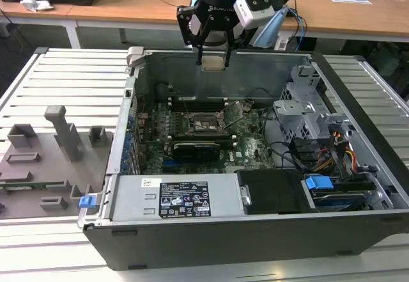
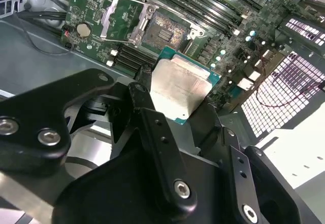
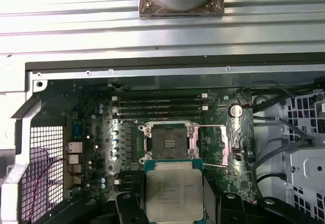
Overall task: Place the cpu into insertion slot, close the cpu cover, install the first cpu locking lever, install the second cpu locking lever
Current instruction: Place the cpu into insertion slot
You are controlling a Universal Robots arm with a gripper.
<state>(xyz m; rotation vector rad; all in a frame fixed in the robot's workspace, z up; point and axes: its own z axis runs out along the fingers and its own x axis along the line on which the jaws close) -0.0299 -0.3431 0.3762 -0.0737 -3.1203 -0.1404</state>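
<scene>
Exterior view: at 9 o'clock I see grey fixtures (image 1: 57,135), and the open computer case (image 1: 255,237) takes the middle. At 12 o'clock the gripper (image 1: 214,57) hangs above the rear wall of the case, its jaws closed on the cpu (image 1: 214,63). Near the centre the insertion slot (image 1: 203,123) is bare. In the second wrist view the cpu cover (image 2: 112,11) stands open beside it.
</scene>
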